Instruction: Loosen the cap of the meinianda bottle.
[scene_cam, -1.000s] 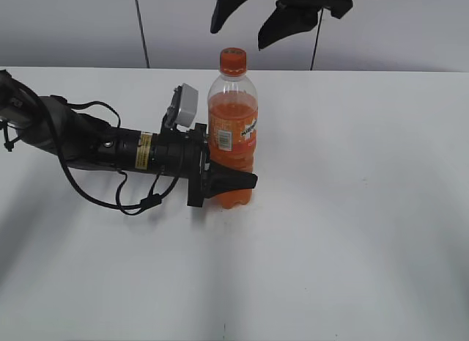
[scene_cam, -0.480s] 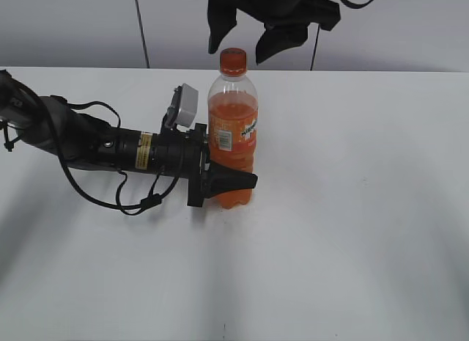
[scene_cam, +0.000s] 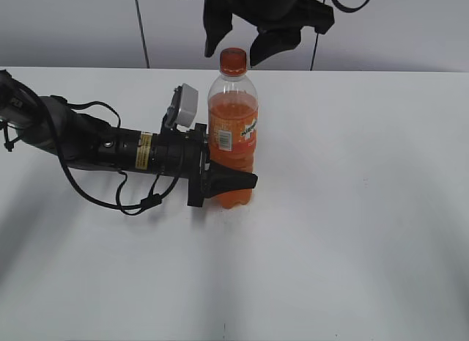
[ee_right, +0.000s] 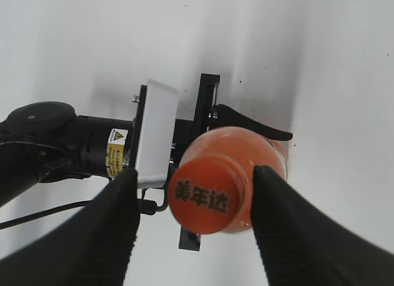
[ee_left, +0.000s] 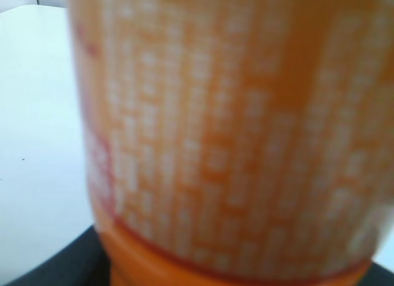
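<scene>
Soda bottle braced upright for uncapping.
The left gripper (scene_cam: 229, 181) clamps the meinianda bottle (scene_cam: 233, 132) mid-table to steady it; the right gripper (ee_right: 192, 194), jaws spread, straddles the cap (ee_right: 207, 198) without touching.

The meinianda bottle (scene_cam: 233, 136) stands upright on the table (scene_cam: 352, 209) between the left gripper's (scene_cam: 229, 181) jaws. The right gripper (ee_right: 196, 227) hangs above, its fingers (ee_right: 117, 230) flanking the cap (ee_right: 202, 197).
</scene>
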Controlling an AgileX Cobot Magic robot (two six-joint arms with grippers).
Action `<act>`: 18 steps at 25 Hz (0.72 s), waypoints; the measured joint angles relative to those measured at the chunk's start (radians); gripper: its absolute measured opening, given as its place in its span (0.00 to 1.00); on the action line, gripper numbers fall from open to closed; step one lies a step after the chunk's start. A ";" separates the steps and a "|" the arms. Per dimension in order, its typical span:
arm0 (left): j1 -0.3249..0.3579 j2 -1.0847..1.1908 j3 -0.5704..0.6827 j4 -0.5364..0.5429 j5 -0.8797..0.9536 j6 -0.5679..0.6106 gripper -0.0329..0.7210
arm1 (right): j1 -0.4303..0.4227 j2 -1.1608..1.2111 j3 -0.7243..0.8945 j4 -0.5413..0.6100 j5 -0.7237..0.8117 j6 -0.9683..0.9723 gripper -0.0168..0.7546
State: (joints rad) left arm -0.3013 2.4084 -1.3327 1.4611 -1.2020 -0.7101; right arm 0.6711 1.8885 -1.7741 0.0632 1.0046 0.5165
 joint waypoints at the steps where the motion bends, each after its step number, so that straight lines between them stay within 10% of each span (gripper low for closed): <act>1: 0.000 0.000 0.000 0.000 0.000 0.000 0.59 | 0.000 0.002 0.000 0.000 0.000 0.000 0.59; 18: 0.000 0.000 0.000 0.000 0.000 0.000 0.59 | 0.001 0.016 0.000 0.000 0.001 0.000 0.50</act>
State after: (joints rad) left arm -0.3013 2.4084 -1.3327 1.4611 -1.2020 -0.7101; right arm 0.6720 1.9050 -1.7741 0.0632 1.0055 0.5165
